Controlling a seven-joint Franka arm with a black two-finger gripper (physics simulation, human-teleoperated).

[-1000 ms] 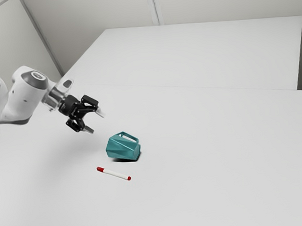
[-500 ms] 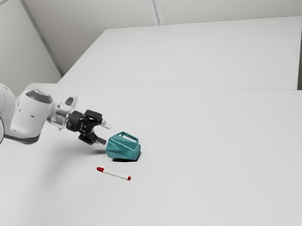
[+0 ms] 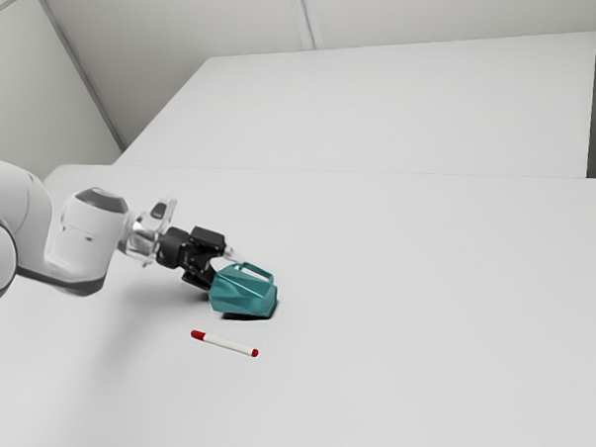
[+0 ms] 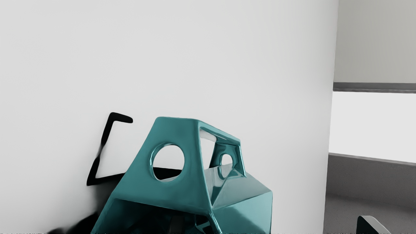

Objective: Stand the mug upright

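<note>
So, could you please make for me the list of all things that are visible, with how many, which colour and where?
Mug: one, teal, lying on its side on the table, handle upward, mouth toward the gripper
Marker: one, white with red ends, on the table, nearer the exterior camera than the mug
Table: one, white, under mug and marker
Walls: at least two, pale grey, beyond the table
Arm: one, white and grey, from the exterior view's left
Gripper: one, black, two fingers apart, at the mug's mouth
</note>
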